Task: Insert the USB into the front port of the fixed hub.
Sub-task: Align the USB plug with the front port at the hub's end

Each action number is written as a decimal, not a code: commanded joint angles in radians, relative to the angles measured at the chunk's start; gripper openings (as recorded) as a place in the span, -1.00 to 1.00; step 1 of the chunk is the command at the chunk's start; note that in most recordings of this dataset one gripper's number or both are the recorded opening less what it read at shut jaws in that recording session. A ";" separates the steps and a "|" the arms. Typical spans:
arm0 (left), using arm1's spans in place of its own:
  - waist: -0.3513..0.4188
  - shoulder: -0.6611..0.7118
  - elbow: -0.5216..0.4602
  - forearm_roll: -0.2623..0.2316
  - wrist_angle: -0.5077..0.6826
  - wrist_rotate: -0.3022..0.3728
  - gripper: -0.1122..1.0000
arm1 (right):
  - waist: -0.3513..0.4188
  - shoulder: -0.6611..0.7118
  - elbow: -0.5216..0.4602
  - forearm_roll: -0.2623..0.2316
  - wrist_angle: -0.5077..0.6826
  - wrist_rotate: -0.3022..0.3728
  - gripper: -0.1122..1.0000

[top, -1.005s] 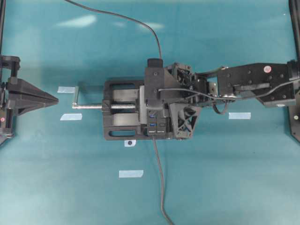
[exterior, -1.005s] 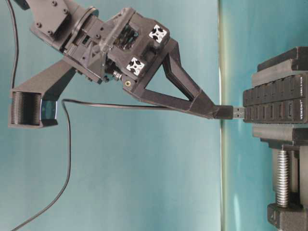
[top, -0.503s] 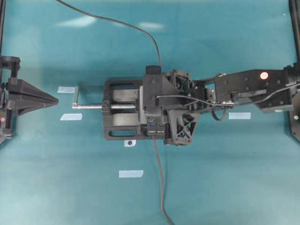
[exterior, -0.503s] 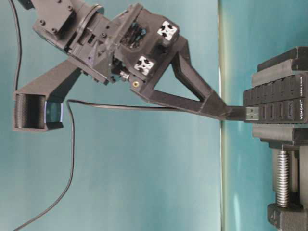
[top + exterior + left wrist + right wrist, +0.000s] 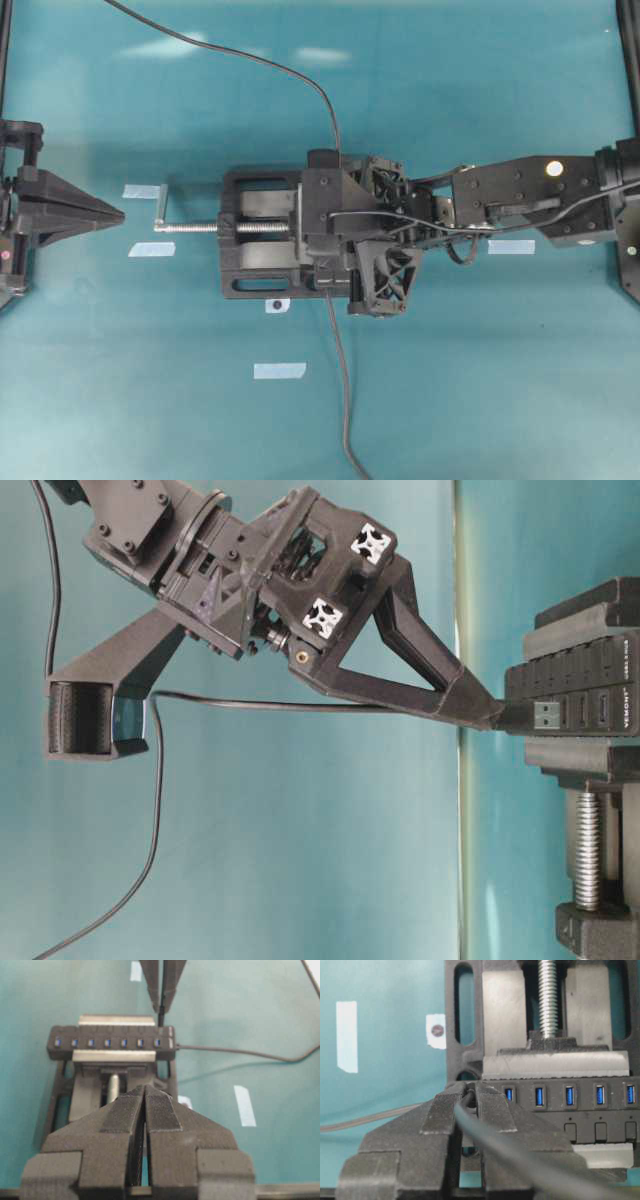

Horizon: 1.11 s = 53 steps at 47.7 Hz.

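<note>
Two pincers in play: right pincer (image 5: 495, 712) pinching the USB (image 5: 543, 715), metal tip level and right at the face of the fixed hub (image 5: 575, 695), near its white-printed end, insertion not clearly visible. Hub clamped in the vise (image 5: 262, 247) on the counter (image 5: 150, 380). Left pincer (image 5: 145, 1110) pressed together, well apart, holding nothing.
</note>
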 commanded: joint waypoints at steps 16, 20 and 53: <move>0.000 0.005 -0.011 0.005 -0.006 -0.003 -0.80 | 0.003 -0.005 0.005 0.000 -0.011 0.009 -0.67; 0.000 0.005 -0.011 0.003 -0.006 -0.009 -0.80 | 0.003 -0.002 0.005 0.000 -0.014 0.009 -0.67; 0.000 0.005 -0.008 0.003 -0.006 -0.018 -0.80 | 0.003 0.018 0.006 0.000 -0.031 0.011 -0.67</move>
